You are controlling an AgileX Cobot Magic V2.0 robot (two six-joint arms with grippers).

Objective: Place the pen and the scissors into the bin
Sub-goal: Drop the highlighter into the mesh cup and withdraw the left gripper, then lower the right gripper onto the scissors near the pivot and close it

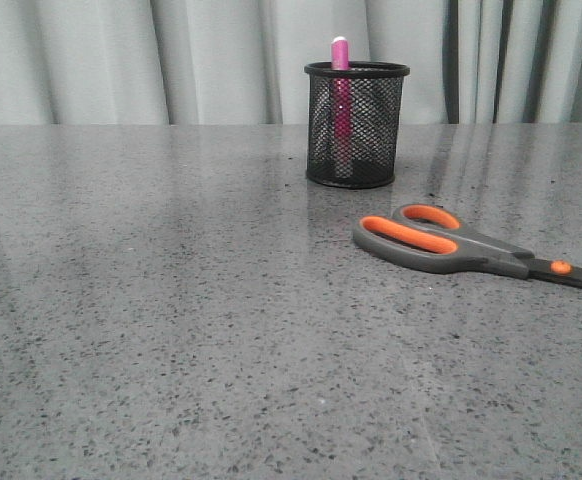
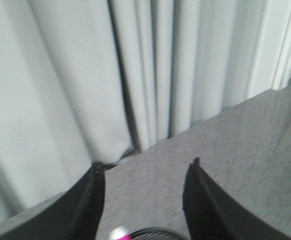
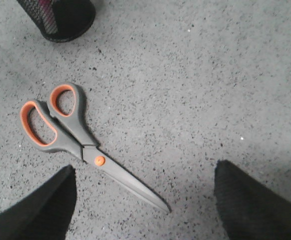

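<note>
The bin [image 1: 356,125], a black wire-mesh cup, stands upright at the back middle of the table. The pink pen [image 1: 341,105] stands inside it, its whitish cap poking above the rim. The scissors [image 1: 461,243] lie flat to the right of the bin, closed, handles toward the bin, blades running off the right edge. My left gripper [image 2: 144,167] is open and empty raised short of the bin; the pen cap [image 2: 119,233] and bin rim [image 2: 153,235] show between its fingers. My right gripper [image 3: 144,172] is open and empty above the scissors [image 3: 68,135], the blade tip between its fingers. The bin base [image 3: 60,17] shows there too.
A pale grey pleated curtain [image 1: 171,60] hangs behind the table's far edge. The speckled grey tabletop [image 1: 171,330] stretches wide to the left and front of the bin. No arm shows in the front view.
</note>
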